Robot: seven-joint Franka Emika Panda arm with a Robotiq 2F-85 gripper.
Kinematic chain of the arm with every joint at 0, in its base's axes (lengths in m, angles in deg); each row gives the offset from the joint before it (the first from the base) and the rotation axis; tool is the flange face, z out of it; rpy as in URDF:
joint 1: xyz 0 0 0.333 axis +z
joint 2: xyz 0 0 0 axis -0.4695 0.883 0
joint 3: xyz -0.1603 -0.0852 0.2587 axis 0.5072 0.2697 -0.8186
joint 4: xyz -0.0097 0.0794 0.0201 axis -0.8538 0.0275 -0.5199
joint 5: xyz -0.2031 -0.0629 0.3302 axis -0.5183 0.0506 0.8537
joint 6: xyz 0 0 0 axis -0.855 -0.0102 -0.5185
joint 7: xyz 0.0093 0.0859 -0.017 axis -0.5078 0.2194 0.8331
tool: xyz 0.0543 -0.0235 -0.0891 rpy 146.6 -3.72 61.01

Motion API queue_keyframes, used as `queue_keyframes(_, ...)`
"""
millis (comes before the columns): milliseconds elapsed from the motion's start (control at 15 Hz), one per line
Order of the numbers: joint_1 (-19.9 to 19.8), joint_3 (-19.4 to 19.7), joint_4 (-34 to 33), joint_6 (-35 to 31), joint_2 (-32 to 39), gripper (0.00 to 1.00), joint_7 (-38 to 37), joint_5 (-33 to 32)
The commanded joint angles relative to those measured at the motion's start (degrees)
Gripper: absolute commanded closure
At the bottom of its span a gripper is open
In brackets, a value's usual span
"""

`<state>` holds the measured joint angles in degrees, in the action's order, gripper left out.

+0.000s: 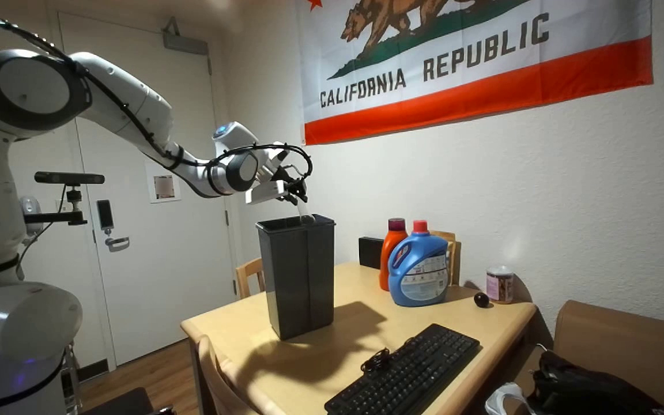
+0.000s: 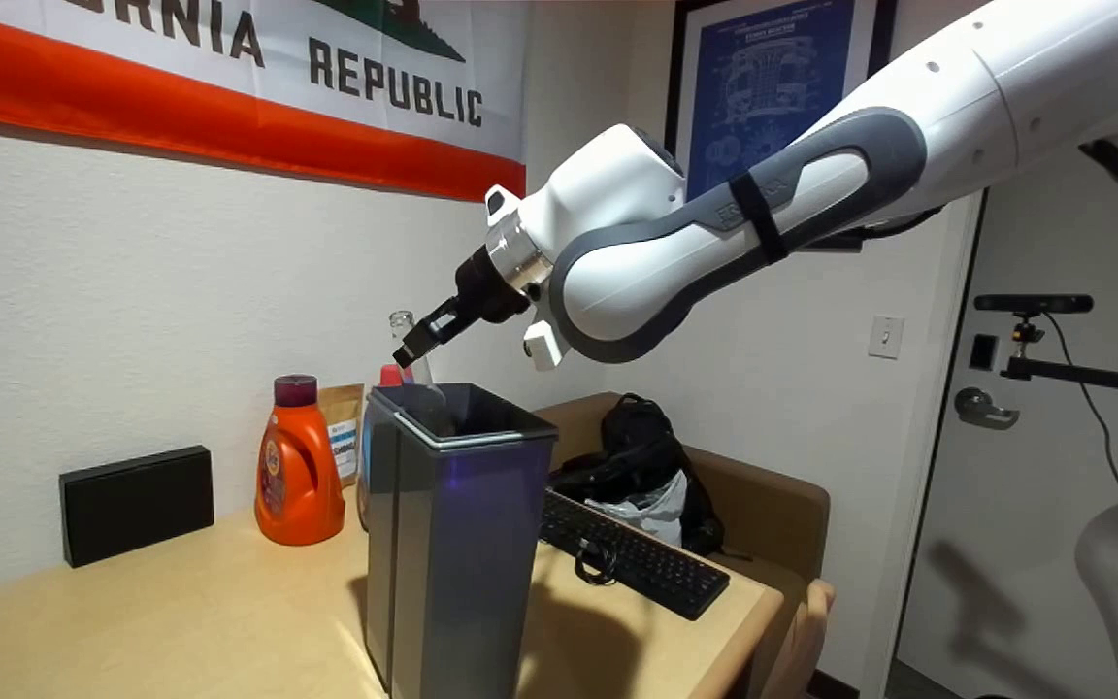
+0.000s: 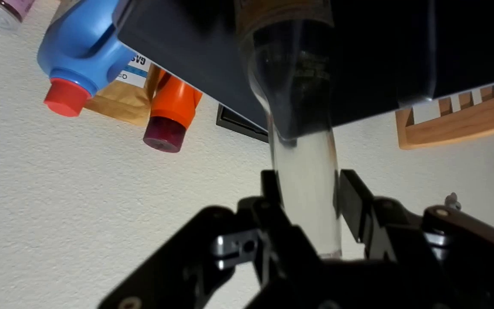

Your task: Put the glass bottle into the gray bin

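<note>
Hand (image 3: 310,193) clamped round neck of glass btl (image 3: 302,128), lower pt inside gray bin (image 2: 467,544).

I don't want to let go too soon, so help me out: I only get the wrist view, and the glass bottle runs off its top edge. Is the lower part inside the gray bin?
Observer: Looks so: in an exterior view, the lower part of the glass bottle shows within the opening of the gray bin, though I can't make out the base.
Operator: Is the bin upright?
Observer: Yes, it stands upright on the table.
Operator: Anything else on there that I can't see?
Observer: A black keyboard, lying apart from the bin.
</note>
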<state>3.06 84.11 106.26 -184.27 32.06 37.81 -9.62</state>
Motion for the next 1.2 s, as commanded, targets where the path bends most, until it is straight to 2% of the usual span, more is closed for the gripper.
queue_keyframes(0, -0.72, 0.22, -0.55, 2.56, 1.22, 0.85, -1.93, -0.76)
queue_keyframes(600, 0.53, -1.25, 0.17, 2.88, 0.0, 0.85, -0.84, 0.63)
queue_keyframes(867, 0.81, -1.92, 1.25, 3.24, -1.96, 0.85, -1.64, -1.94)
queue_keyframes(933, -7.94, -10.88, 1.39, 3.36, -2.18, 0.85, -0.74, -1.27)
queue_keyframes(1000, -9.23, -12.41, 1.6, 3.43, -2.47, 0.85, -0.77, -1.47)
queue_keyframes(1067, -4.25, -7.83, 2.0, 3.72, -2.93, 0.85, -1.3, -2.25)
queue_keyframes(1133, -5.27, -9.31, 2.41, 3.73, -3.18, 0.85, -0.39, -1.18)
